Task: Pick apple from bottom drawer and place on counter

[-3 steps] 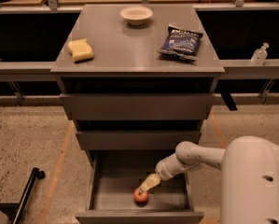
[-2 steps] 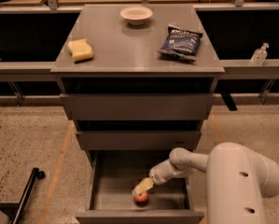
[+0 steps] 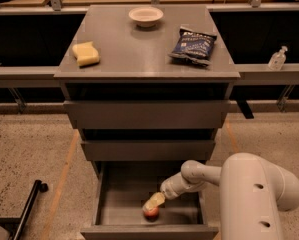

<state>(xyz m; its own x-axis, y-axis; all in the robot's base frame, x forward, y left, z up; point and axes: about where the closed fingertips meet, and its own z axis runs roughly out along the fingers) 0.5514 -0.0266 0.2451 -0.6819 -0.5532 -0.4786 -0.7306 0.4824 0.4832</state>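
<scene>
The bottom drawer (image 3: 114,215) of the grey cabinet stands pulled open. The small red apple (image 3: 151,213) lies inside it near the front wall. My gripper (image 3: 153,202) reaches down into the drawer from the right and sits right on top of the apple, touching or nearly touching it. The white arm (image 3: 204,173) bends in from the large white body at the lower right. The counter (image 3: 139,46) is the flat grey top of the cabinet, far above the gripper.
On the counter lie a yellow sponge (image 3: 86,53) at the left, a white bowl (image 3: 146,16) at the back and a dark blue chip bag (image 3: 194,46) at the right. The two upper drawers (image 3: 146,115) are closed. A clear bottle (image 3: 277,59) stands on the right ledge.
The gripper has moved a little left and down inside the drawer, onto the apple. The arm's body has swung further into view. The apple has not moved.
</scene>
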